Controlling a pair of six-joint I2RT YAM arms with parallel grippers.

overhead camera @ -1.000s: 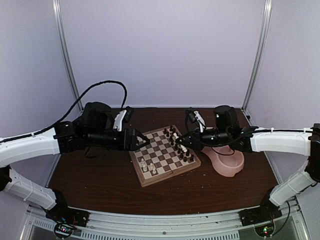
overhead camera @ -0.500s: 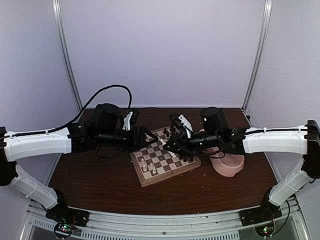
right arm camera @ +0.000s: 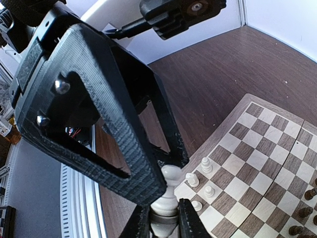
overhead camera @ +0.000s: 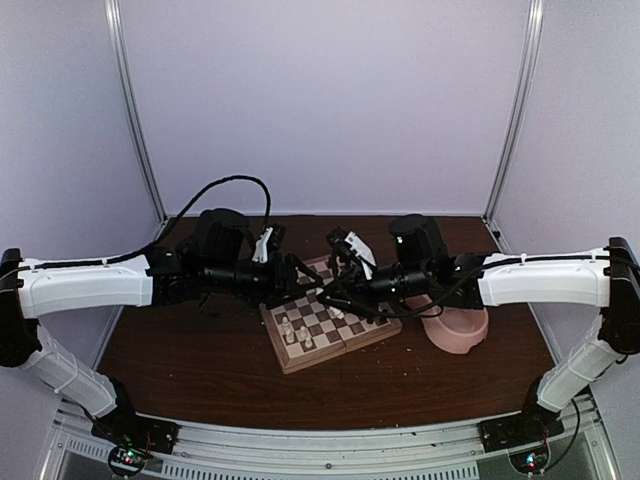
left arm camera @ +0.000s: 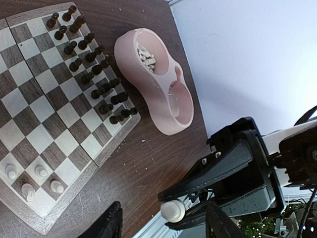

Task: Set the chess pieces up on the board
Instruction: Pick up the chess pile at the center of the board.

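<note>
Top external is showing that both arms have been swinging inward over the last second and are now meeting above the board (overhead camera: 332, 325). The right claw (right arm camera: 164, 220) is clamping a cream chess piece (left arm camera: 173, 211). The left claw (left arm camera: 166, 228) is gaping on either side of it, which is probably a handover toward the white side.

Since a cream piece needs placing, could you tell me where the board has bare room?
The checked wooden chessboard is bare between the four cream pieces at one corner and the two dark-piece rows beside the pink double bowl; those are crowded.
</note>
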